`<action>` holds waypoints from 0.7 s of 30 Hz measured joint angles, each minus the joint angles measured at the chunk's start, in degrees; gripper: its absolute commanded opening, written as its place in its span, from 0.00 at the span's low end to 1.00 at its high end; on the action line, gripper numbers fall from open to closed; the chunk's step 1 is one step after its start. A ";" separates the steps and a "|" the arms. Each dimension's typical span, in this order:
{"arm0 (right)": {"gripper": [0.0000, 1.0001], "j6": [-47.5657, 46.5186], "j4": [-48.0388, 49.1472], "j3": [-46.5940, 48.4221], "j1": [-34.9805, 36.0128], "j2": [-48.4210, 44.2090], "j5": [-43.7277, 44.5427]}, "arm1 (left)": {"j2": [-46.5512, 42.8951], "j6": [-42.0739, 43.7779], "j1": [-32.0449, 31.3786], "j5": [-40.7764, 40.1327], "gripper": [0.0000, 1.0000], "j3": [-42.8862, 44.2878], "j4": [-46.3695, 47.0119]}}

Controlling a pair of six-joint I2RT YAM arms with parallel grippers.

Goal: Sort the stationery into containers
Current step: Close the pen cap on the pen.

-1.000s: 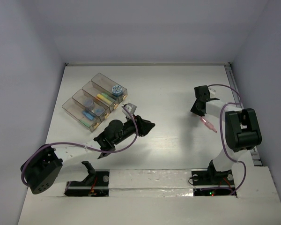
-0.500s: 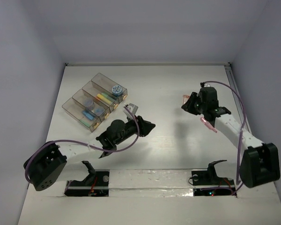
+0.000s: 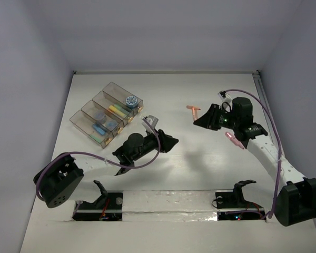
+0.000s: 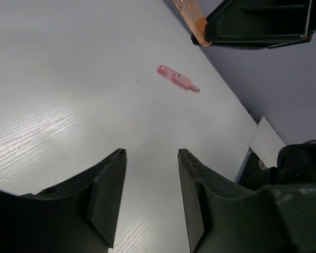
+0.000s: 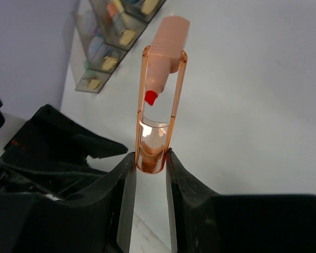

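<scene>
A: Where was the orange pen found, and how was it held?

B: It was pinched by one end between the closed fingers of the right gripper. Its long axis was carried at a clear angle to the fingers, with a crosspiece at the far end, like a T.

A: And which way were the boxes placed from that gripper?

B: In the overhead view they were seen at about 9 o'clock from it, well apart, across the middle of the table. Each box was laid roughly from 10 to 4 o'clock, so the pen would probably need to be lined up with that direction before being dropped in.

A: Was the other arm nearer?

B: Yes. The left gripper was placed between the boxes and the right gripper – nearer the boxes. Its fingers were parted and nothing was held between them. It was aimed toward 3 o'clock, away from the boxes.

A: Was anything left on the table?

B: A pink pen was seen lying flat at about 4 o'clock from the right gripper, just beside that arm – plainly the right arm's pick rather than the left's. Coloured pens and a round blue roll were seen inside the boxes.
</scene>
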 measured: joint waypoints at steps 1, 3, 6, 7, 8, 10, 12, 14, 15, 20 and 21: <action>0.10 0.33 0.35 -0.09 0.00 -0.11 -1.73 | 0.00 0.26 0.00 -0.13 0.43 0.22 0.35; 0.10 1.14 1.38 -0.42 0.00 -0.11 -6.12 | -0.07 1.05 0.00 -0.59 0.46 0.52 1.07; 0.10 2.27 2.21 -1.14 0.00 -0.24 -11.28 | -0.55 2.97 0.00 -2.12 0.51 0.72 1.09; 0.09 2.56 2.19 -1.22 0.00 -0.33 -12.85 | -0.72 4.02 0.00 -2.86 0.54 0.72 1.05; 0.09 2.97 2.36 -1.33 0.00 -0.48 -14.25 | -1.20 4.83 0.02 -3.26 0.55 0.72 1.05; 0.09 3.87 2.36 -1.62 0.00 -1.22 -17.09 | -2.10 7.17 -0.02 -4.72 0.58 0.72 1.01; 0.09 4.79 2.21 -1.86 0.00 -2.38 -19.47 | -3.02 9.05 -0.11 -5.81 0.60 0.72 1.14; 0.09 5.70 2.23 -1.86 0.00 -3.65 -21.24 | -3.69 10.82 -0.37 -6.51 0.61 0.72 1.46; 0.09 6.29 2.19 -1.88 0.00 -4.46 -22.12 | -3.91 11.50 -0.46 -6.71 0.61 0.72 1.64; 0.09 8.55 2.21 -1.88 0.00 -8.00 -24.81 | -4.50 14.58 -1.81 -7.67 0.62 0.72 1.90; 0.09 8.90 2.12 -1.88 0.00 -8.61 -25.18 | -4.72 15.10 -2.14 -7.78 0.62 0.74 1.88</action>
